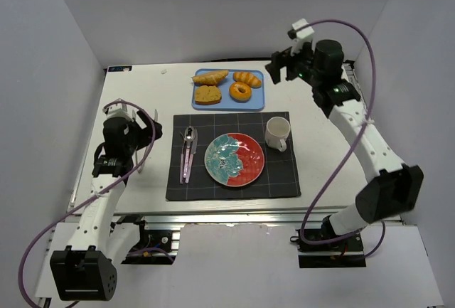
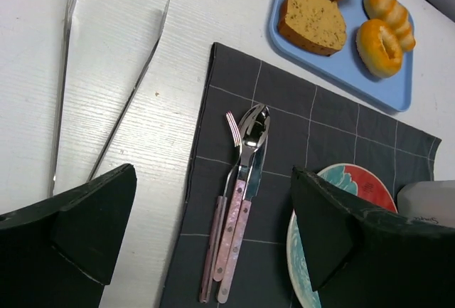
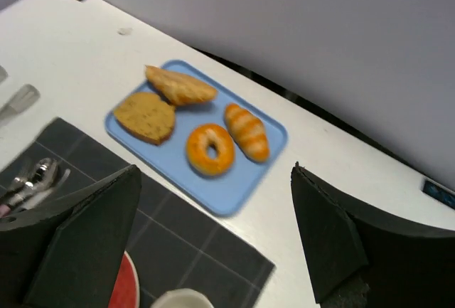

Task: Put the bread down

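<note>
Beyond the plate (image 1: 234, 158), on the blue tray (image 1: 259, 98) at the far side of the desk (image 1: 142, 87), the bread (image 1: 240, 92) lies flat, on the tray edge nearest the plate. It shares the tray with a brown slice (image 1: 207, 94), a ridged roll (image 1: 247, 78) and a pale pastry (image 1: 211, 77). It lies close to the roll, but you cannot tell whether they touch.

Nothing of the placing is done yet. The plate is bare, and no bread sits on the dark mat (image 1: 277, 180) under it.

Your right claw (image 3: 215, 169) hangs in the air above the desk, beyond the plate and to its right, beside the tray. Its jaws are spread wide with nothing between them, and its own camera looks down on the bread. Your left claw (image 2: 213, 173) is also released and holds nothing. It is well above the desk, to the left of the plate, with the cutlery (image 1: 188, 153) between them and a pair of tongs (image 2: 131, 87) on the desk further from the plate.

The whole job is ahead of you: descend on the ring, close on it, lift it off the tray and set it down. The plate looks like the likeliest target, though the task does not name one. The right arm seems better placed for the reach.
</note>
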Controlling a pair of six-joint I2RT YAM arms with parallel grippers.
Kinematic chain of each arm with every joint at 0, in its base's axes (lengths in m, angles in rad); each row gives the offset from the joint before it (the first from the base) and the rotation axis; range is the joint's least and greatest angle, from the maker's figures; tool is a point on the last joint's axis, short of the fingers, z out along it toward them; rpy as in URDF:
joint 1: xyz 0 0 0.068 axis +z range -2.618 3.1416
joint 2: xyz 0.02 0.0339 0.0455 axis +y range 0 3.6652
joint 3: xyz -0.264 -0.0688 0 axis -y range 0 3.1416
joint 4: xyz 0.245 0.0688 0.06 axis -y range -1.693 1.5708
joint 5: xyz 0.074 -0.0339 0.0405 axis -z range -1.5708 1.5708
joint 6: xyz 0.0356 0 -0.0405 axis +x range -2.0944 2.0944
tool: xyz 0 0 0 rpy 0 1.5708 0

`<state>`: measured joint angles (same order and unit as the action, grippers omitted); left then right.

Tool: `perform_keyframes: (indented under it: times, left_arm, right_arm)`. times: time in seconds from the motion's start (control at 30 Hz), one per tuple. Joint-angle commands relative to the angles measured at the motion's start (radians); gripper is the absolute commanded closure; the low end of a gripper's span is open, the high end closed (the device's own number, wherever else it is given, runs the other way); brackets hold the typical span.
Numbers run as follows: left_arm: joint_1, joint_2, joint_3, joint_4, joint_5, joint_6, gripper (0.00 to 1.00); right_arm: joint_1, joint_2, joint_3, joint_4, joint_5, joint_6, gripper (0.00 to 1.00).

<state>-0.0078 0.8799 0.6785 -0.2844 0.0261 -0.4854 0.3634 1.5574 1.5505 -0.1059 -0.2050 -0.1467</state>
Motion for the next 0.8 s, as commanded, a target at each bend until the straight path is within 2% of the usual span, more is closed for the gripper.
perform_keyframes:
  times: [0.0,0.03,0.07,0.1,0.13,0.17,0.2,0.27,0.3,0.33,0.37,0.4,0.43,0.5,0.67,0.77]
  left_arm:
    - [0.005,0.027,0.050,-0.001,-0.012,0.038,0.02]
    - [0.005,0.054,0.049,0.016,-0.012,0.044,0.11]
    - [0.005,0.080,0.050,0.020,-0.006,0.054,0.33]
    - [0.005,0.096,0.053,0.019,-0.003,0.054,0.33]
    - [0.005,0.115,0.058,0.011,-0.006,0.068,0.80]
    - [0.005,0.132,0.062,0.004,-0.011,0.076,1.00]
    - [0.005,0.149,0.070,-0.007,-0.012,0.088,1.00]
    - [0.005,0.206,0.088,-0.039,-0.052,0.132,1.00]
    - [0.005,0.224,0.096,-0.054,-0.066,0.151,0.99]
    - [0.005,0.247,0.122,-0.099,-0.084,0.184,0.85]
    - [0.005,0.295,0.136,-0.123,-0.160,0.198,0.46]
    - [0.005,0.319,0.150,-0.145,-0.175,0.215,0.36]
    - [0.005,0.347,0.162,-0.179,-0.189,0.258,0.28]
    - [0.005,0.428,0.194,-0.199,-0.201,0.300,0.23]
    - [0.003,0.586,0.257,-0.211,-0.189,0.413,0.21]
    - [0.003,0.728,0.312,-0.220,-0.294,0.461,0.20]
  right_arm:
    - [-0.061,-0.083,-0.182,-0.011,-0.003,-0.047,0.11]
    - [-0.152,-0.191,-0.319,0.001,-0.181,-0.214,0.11]
    - [-0.211,-0.257,-0.395,-0.023,-0.394,-0.378,0.26]
    - [-0.231,-0.282,-0.429,-0.026,-0.460,-0.404,0.37]
    - [-0.251,-0.299,-0.447,-0.053,-0.526,-0.439,0.53]
    - [-0.267,-0.309,-0.457,-0.084,-0.645,-0.462,0.66]
    - [-0.283,-0.318,-0.464,-0.110,-0.693,-0.471,0.83]
    - [-0.290,-0.319,-0.481,-0.205,-0.784,-0.508,0.84]
    - [-0.291,-0.319,-0.486,-0.225,-0.806,-0.511,0.66]
    - [-0.291,-0.315,-0.487,-0.253,-0.823,-0.519,0.49]
    - [-0.291,-0.303,-0.484,-0.317,-0.859,-0.533,0.20]
    - [-0.291,-0.295,-0.478,-0.346,-0.878,-0.548,0.11]
    - [-0.291,-0.287,-0.472,-0.374,-0.889,-0.565,0.10]
    - [-0.291,-0.277,-0.466,-0.384,-0.893,-0.576,0.10]
    - [-0.293,-0.278,-0.495,-0.322,-0.881,-0.521,0.11]
    - [-0.294,-0.273,-0.494,-0.296,-0.872,-0.496,0.11]
